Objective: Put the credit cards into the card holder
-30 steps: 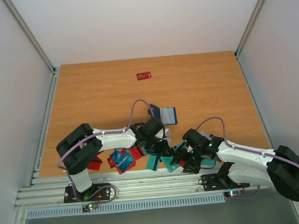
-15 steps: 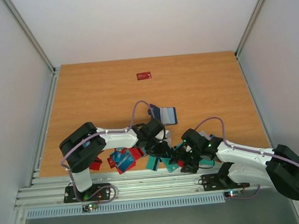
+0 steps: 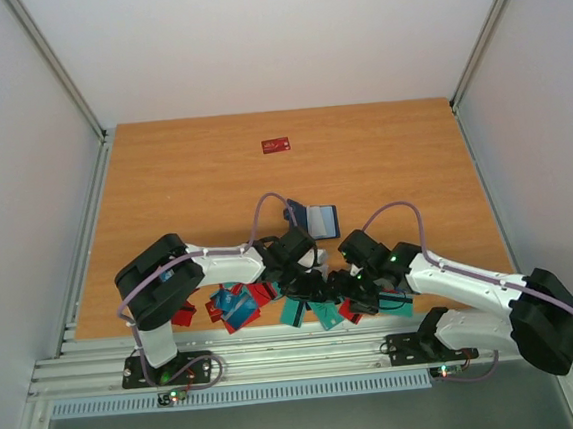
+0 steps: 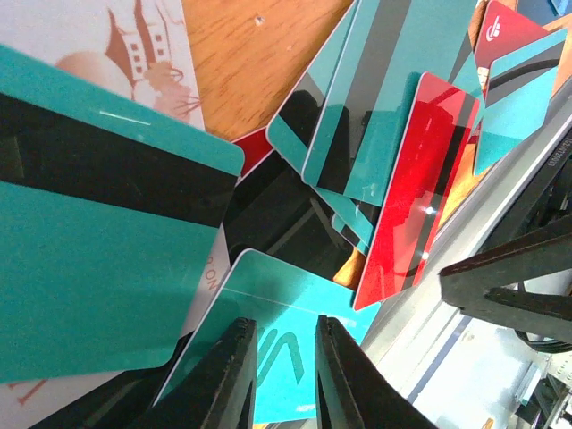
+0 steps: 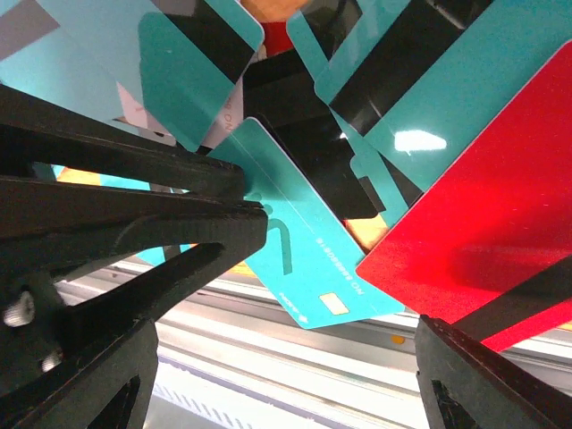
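Note:
Many credit cards [image 3: 236, 305], teal, red and blue, lie heaped along the table's near edge. The card holder [image 3: 319, 220] lies open behind them, showing its grey-blue pockets. My left gripper [image 3: 318, 285] is low over the heap. Its fingers [image 4: 234, 371] stand a narrow gap apart over a teal card [image 4: 268, 308], which shows between them. My right gripper [image 3: 351, 291] is wide open right beside it. In the right wrist view the same teal card [image 5: 308, 259] juts over the rail, with the left gripper's black fingers touching its edge. A red card [image 5: 483, 223] lies to its right.
A single red card [image 3: 275, 145] lies alone far back on the wooden table [image 3: 164, 185]. The aluminium rail [image 3: 278, 351] runs just below the heap. More teal and red cards [image 4: 393, 116] overlap in the left wrist view. White walls enclose the table.
My right gripper has moved up and away from the near edge, still over the heap. The left arm has hardly moved.

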Robot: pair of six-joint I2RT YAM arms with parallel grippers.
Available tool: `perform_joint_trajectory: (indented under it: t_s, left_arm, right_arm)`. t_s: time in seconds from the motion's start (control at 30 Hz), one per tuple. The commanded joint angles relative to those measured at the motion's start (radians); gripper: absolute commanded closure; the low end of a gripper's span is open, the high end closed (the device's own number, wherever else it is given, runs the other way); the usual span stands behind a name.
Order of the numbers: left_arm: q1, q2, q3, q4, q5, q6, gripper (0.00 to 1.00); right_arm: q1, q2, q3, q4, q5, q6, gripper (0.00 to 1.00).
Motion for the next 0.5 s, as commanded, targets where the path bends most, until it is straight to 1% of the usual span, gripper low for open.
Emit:
perform_joint_trajectory:
  t_s: [0.0,0.13,0.23,0.47]
  left_arm:
    - [-0.009,0.042,-0.033,0.014,-0.047,-0.016,0.78]
    - [-0.009,0.039,-0.041,0.039,-0.042,-0.042,0.79]
    - [-0.009,0.037,-0.041,0.038,-0.042,-0.044,0.78]
    - [-0.010,0.038,-0.048,0.029,-0.043,-0.041,0.79]
  right_arm:
    - [-0.007,-0.016,0.049,-0.102,0.044,-0.070,0.20]
    - [0.008,-0.070,0.038,-0.084,0.002,-0.024,0.21]
    - [0.054,-0.104,0.017,-0.048,-0.003,0.047,0.21]
    - [0.161,-0.125,-0.054,0.018,0.082,0.224,0.25]
